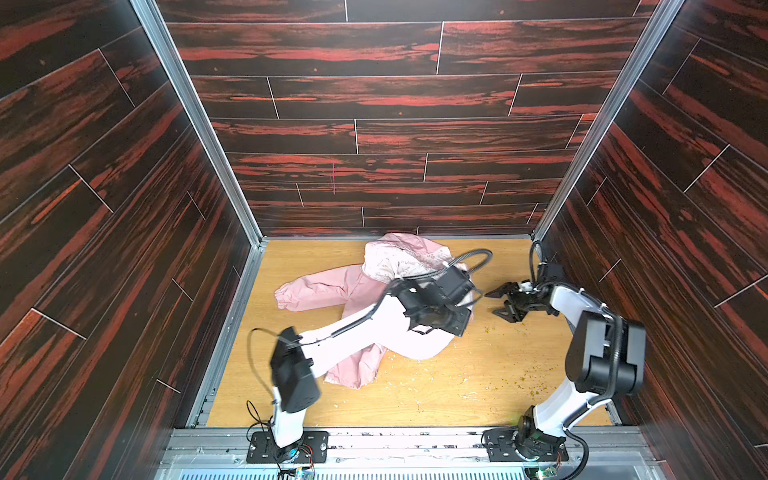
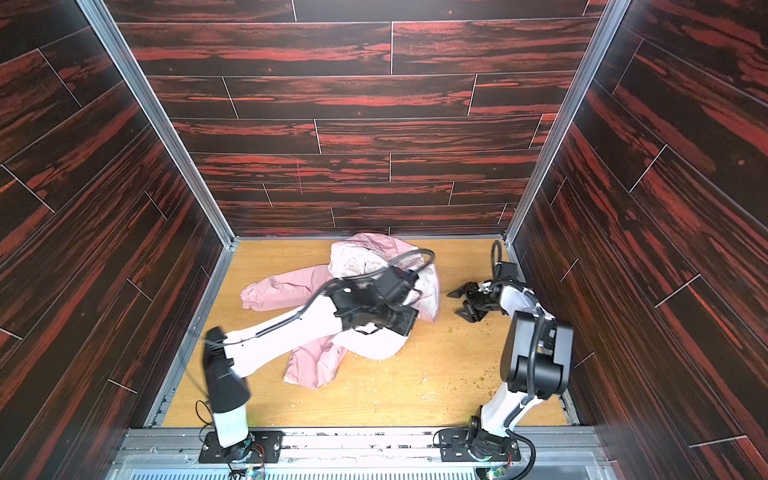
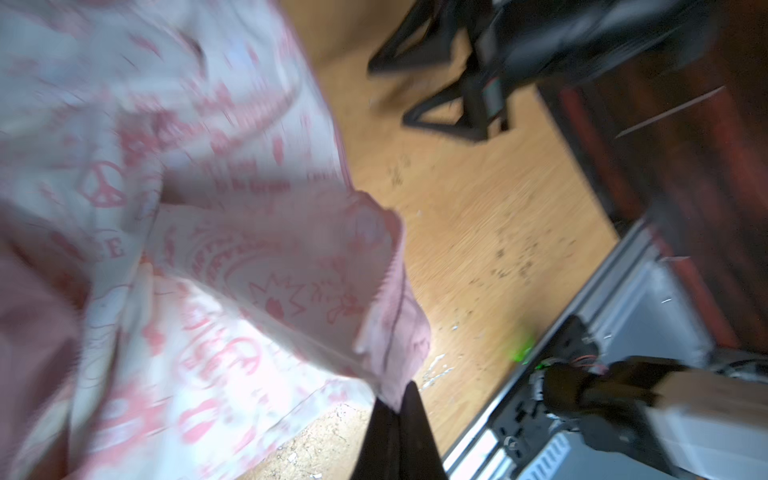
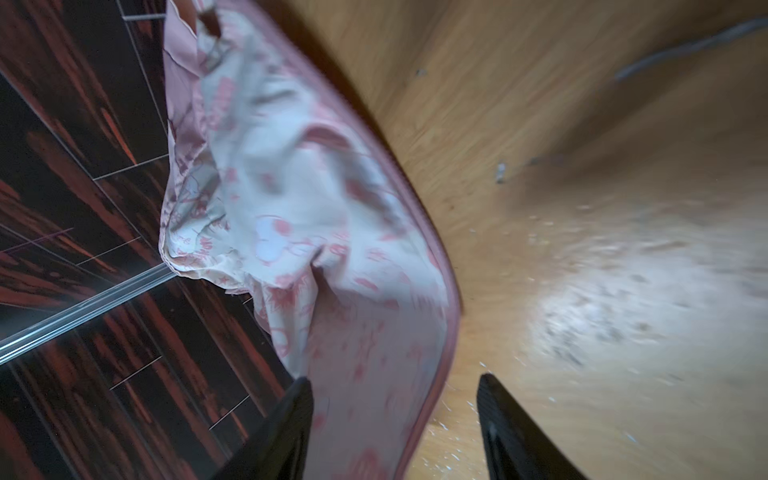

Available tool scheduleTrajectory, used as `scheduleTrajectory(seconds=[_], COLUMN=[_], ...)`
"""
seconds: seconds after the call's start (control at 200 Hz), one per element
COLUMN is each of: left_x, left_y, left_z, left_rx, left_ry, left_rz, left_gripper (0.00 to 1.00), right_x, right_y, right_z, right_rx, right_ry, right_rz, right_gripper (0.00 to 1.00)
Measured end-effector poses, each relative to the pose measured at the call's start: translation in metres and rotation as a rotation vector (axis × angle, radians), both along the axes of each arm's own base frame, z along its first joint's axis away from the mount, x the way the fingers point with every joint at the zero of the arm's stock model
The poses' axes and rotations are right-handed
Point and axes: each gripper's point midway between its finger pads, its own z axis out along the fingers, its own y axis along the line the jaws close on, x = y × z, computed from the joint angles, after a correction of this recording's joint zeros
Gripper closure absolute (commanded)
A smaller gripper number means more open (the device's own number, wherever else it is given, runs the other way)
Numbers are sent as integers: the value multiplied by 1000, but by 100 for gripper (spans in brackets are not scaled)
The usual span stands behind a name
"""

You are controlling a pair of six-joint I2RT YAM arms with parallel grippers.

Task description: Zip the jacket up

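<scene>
The left arm [image 1: 353,332] is rising from its base at the front left of the table [image 1: 457,386], bending at the elbow and reaching right and back, so its forearm is lying across the jacket [image 1: 324,291] and its wrist is hanging over the jacket's right side. In the left wrist view, the left gripper [image 3: 401,399] is pressing its two black fingers [image 3: 386,436] flat together, pinching a corner of the jacket's edge [image 3: 395,332] between the tips, and the fabric is draping away from that point.

The right arm [image 1: 598,357] is standing up from the front right base, folding at a high elbow, and turning its wrist leftward toward the jacket. The right gripper [image 1: 498,303] is hanging just beside the jacket's right edge without touching it in both top views [image 2: 457,303]. Its jaws are spread wide and gripping nothing. In the right wrist view, the two fingertips [image 4: 305,386] are standing well apart with the jacket's panel [image 4: 311,208] beyond them.

The jacket is lying crumpled in the middle of the table toward the back wall. One sleeve [image 2: 270,291] is stretching out to the left, the pale printed lining [image 1: 395,257] is facing up near the back, and a pink flap [image 1: 353,370] is spreading toward the front under the left arm. Both wrist views are blurring the cloth, so the zipper's state cannot be told. Small pale and greenish crumbs [image 1: 528,378] are dotting the table on the right.
</scene>
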Motion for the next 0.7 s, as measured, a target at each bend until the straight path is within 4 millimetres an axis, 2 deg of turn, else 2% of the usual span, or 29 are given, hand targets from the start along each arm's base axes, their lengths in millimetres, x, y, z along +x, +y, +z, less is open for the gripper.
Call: scheduleTrajectory(seconds=[0.08, 0.22, 0.316, 0.431, 0.701], left_x=[-1, -2, 0, 4, 19], left_y=[8, 19, 25, 36, 77], left_z=[13, 14, 18, 30, 62], left_rx=[-34, -36, -41, -63, -145], left_ry=[-12, -6, -7, -24, -66], left_rz=[24, 58, 82, 119, 235], left_gripper=[100, 100, 100, 100, 100], right_x=[11, 37, 46, 48, 45], right_y=[11, 28, 36, 41, 30], right_z=[-3, -3, -8, -20, -33], right_rx=[22, 48, 59, 42, -36], right_ry=[5, -23, -22, 7, 29], right_rz=[6, 18, 17, 12, -16], right_gripper=[25, 25, 26, 28, 25])
